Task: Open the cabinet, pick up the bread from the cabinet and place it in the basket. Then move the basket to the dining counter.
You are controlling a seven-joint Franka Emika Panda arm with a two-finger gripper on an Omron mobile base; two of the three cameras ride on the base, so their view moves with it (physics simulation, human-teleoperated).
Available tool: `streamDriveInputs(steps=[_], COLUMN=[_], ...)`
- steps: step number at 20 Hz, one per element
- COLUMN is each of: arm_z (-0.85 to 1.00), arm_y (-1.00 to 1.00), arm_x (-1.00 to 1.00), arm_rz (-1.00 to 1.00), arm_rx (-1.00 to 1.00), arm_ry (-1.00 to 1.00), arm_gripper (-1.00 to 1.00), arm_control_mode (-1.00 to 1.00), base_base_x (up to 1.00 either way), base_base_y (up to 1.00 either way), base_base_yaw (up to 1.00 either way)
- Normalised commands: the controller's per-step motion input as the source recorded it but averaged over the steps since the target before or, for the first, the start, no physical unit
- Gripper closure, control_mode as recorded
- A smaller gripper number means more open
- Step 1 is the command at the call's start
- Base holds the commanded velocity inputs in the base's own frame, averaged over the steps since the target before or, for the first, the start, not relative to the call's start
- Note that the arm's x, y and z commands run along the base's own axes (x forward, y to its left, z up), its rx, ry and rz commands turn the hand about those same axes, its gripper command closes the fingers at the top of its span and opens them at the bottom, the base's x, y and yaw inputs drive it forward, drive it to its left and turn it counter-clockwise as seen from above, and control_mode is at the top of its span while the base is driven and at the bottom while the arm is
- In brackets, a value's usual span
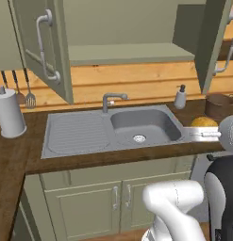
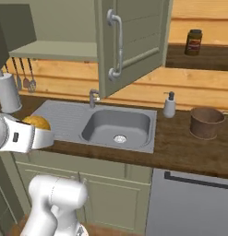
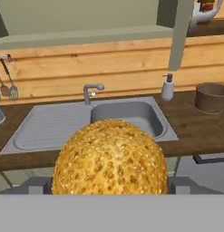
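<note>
The bread (image 3: 109,158), a round golden seeded bun, sits in my gripper (image 3: 111,186), which is shut on it. The bun (image 1: 204,122) hangs over the front edge of the counter by the sink, also seen as the bun (image 2: 36,122). Both doors of the olive-grey cabinet (image 1: 42,47) stand open, and its shelf (image 1: 129,52) is bare. The brown basket (image 2: 206,122) stands upright on the wood counter right of the sink, near the wall; it is the basket (image 1: 220,106) and the basket (image 3: 212,97). The dining counter is out of view.
A grey sink (image 2: 117,126) with faucet (image 1: 111,100) and a soap dispenser (image 2: 169,105) lie between the bun and the basket. The open cabinet door (image 2: 129,41) juts out over the sink. A paper towel roll (image 1: 9,115) and hanging utensils (image 1: 23,92) are at the left. A jar (image 2: 194,42) stands on a high shelf.
</note>
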Motion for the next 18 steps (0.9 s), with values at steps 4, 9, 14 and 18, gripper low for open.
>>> streamDriveInputs(steps=[4,9,14,18], arm_z=[0.0,0.0,0.0,0.0], arm_y=[0.0,0.0,0.0,0.0], arm_x=[0.0,0.0,0.0,0.0], arm_rz=[0.0,0.0,0.0,0.0], arm_rx=[0.0,0.0,0.0,0.0], arm_ry=[0.0,0.0,0.0,0.0], arm_gripper=[1.0,1.0,1.0,1.0], arm_control_mode=[1.0,1.0,1.0,1.0], base_base_x=[-0.92,-0.3,0.77,1.0], base_base_y=[-1.0,-1.0,-0.96,-0.75], base_base_yaw=[0.0,0.02,0.13,0.18])
